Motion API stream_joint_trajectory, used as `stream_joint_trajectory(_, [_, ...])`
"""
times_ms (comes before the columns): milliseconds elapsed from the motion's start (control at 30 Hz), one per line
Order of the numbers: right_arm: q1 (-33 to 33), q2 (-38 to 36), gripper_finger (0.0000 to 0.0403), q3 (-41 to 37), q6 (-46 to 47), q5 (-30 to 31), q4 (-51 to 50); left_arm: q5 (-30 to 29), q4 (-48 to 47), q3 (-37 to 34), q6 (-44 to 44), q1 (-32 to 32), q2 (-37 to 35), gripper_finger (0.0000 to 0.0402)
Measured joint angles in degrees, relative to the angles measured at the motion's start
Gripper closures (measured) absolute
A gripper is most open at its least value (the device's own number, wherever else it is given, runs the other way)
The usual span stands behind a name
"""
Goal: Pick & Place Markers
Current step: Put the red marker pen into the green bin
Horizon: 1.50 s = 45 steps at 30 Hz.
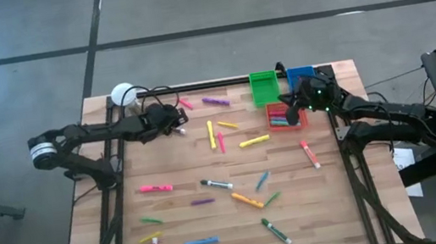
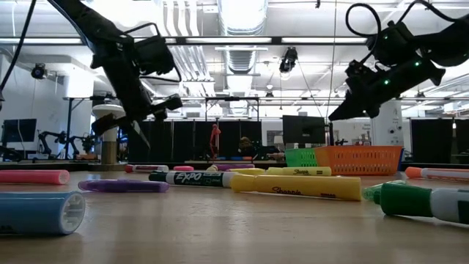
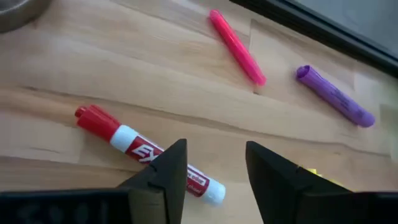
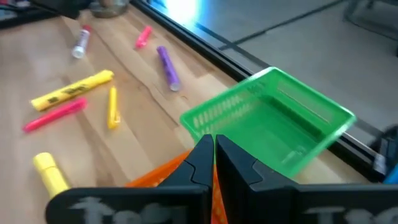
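Many markers lie scattered flat on the wooden table (image 1: 180, 217). My left gripper (image 1: 177, 121) hangs open over the far left part of the table. Below its fingers (image 3: 171, 171) lies a red-capped white marker (image 3: 124, 140), partly hidden by one finger, with nothing between the fingers. Farther off lie a pink marker (image 3: 236, 46) and a purple marker (image 3: 336, 96). My right gripper (image 1: 292, 111) is shut, with nothing between its fingers, above the red bin (image 1: 284, 118). The green bin (image 4: 273, 124) stands just beyond the red one.
A blue bin (image 1: 300, 76) stands to the right of the green bin at the far edge. A white round object (image 1: 122, 93) sits at the far left corner. A black rail (image 1: 212, 82) runs along the far edge. Yellow markers (image 4: 71, 90) and a pink marker (image 4: 53, 115) lie in the middle.
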Motion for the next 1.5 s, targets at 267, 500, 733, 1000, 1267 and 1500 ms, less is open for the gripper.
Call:
stream_joint_trajectory(267, [-0.01, 0.09, 0.039, -2.31, 0.27, -5.42, 8.05, 2.97, -1.63, 0.0, -4.26, 0.0, 3.58, 0.0245])
stream_joint_trajectory(500, [-0.01, 0.11, 0.039, -2.37, 0.1, -5.91, 8.1, 2.95, -2.23, 0.02, -4.59, 0.28, 5.53, 0.0245])
stream_joint_trajectory(733, [-0.01, 0.11, 0.039, -2.44, 0.07, -5.91, 8.07, 3.97, -6.51, 0.87, -4.22, 0.58, 5.53, 0.0245])
stream_joint_trajectory(1000, [-0.01, 0.11, 0.039, -2.44, -0.4, -5.91, 8.07, 9.78, -18.19, 8.0, 23.08, 1.99, 5.42, 0.0245])
stream_joint_trajectory(1267, [-0.01, 0.13, 0.039, -2.44, -0.04, -5.91, 8.1, 21.18, -22.36, 15.94, 58.56, 4.39, 9.41, 0.0245])
stream_joint_trajectory(1500, [-0.01, 0.15, 0.039, -2.46, 0.34, -5.91, 8.14, 18.93, -28.31, 20.05, 81.66, 4.15, 17.55, 0.0245])
